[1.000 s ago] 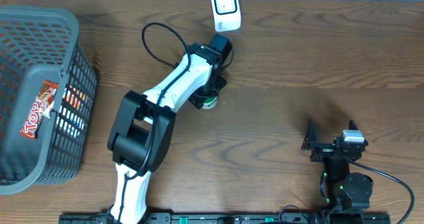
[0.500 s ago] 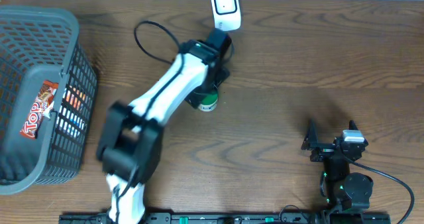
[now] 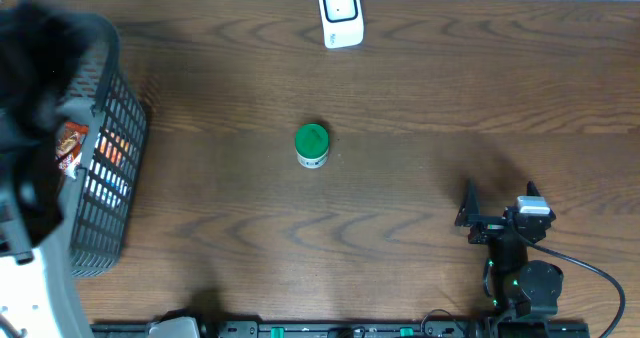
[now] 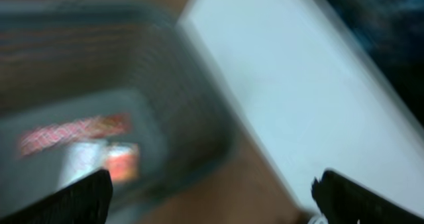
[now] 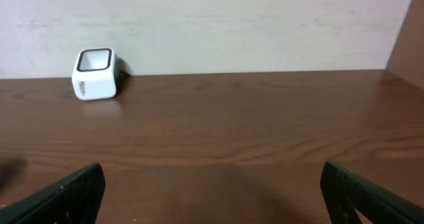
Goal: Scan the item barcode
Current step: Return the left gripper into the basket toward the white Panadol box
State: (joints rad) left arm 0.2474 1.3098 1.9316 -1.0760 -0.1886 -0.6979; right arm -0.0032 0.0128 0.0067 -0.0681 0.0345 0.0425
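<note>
The item, a small jar with a green lid [image 3: 312,145], stands alone on the wooden table mid-left. The white barcode scanner [image 3: 340,14] sits at the table's far edge, also in the right wrist view [image 5: 95,73]. My left arm [image 3: 30,88] is a dark motion blur over the basket at the far left. Its gripper [image 4: 212,197] is open with nothing between the fingers. My right gripper [image 3: 499,196] rests open near the front right, well away from the jar; in its own view the gripper [image 5: 212,191] holds nothing.
A grey mesh basket [image 3: 105,188] stands at the left edge, holding a red snack packet [image 3: 68,150]. The left wrist view shows this basket [image 4: 179,105] and packet [image 4: 73,132] blurred, with a white wall beyond the table.
My left gripper opened and let go of the green-lidded jar on the table. The left arm then swung fast to the left, over the basket. The right arm stayed still.
</note>
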